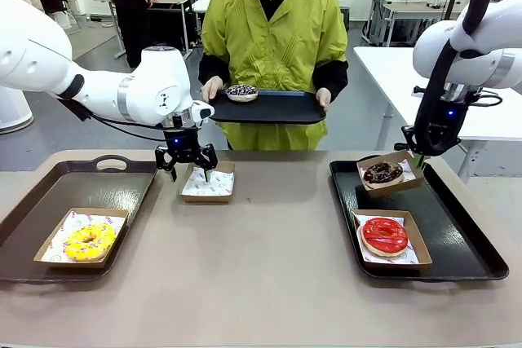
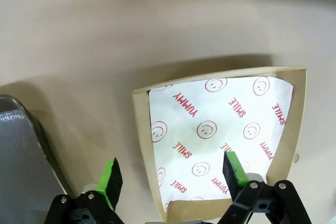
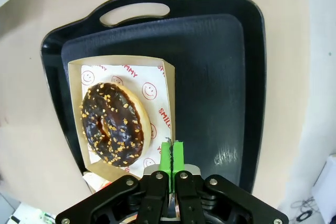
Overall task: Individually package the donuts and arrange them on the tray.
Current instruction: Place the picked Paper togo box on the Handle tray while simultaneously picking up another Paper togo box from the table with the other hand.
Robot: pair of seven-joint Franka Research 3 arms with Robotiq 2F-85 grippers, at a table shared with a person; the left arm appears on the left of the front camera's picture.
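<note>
Left jaws spread over lined box (image 2: 140,140) | right jaws pinch donut box (image 3: 169,93) — chocolate donut (image 3: 123,109) glossy, gold-sprinkled

Front view: fixed on the robot's side, facing across the desk (image 1: 261,283) toward the person. Left wrist view: close, looking down into the paper-lined box (image 2: 143,140), which the front view shows near the desk's far edge. Right wrist view: close above the right tray (image 3: 220,66) and the donut box (image 3: 169,98) with the chocolate donut (image 3: 113,124); the front view shares these.

4 donuts (image 1: 90,240), 4 boxes (image 1: 207,183) w/ printed paper, 3 blk trays (image 1: 473,242), 1 person (image 1: 273,30) at the desk
</note>
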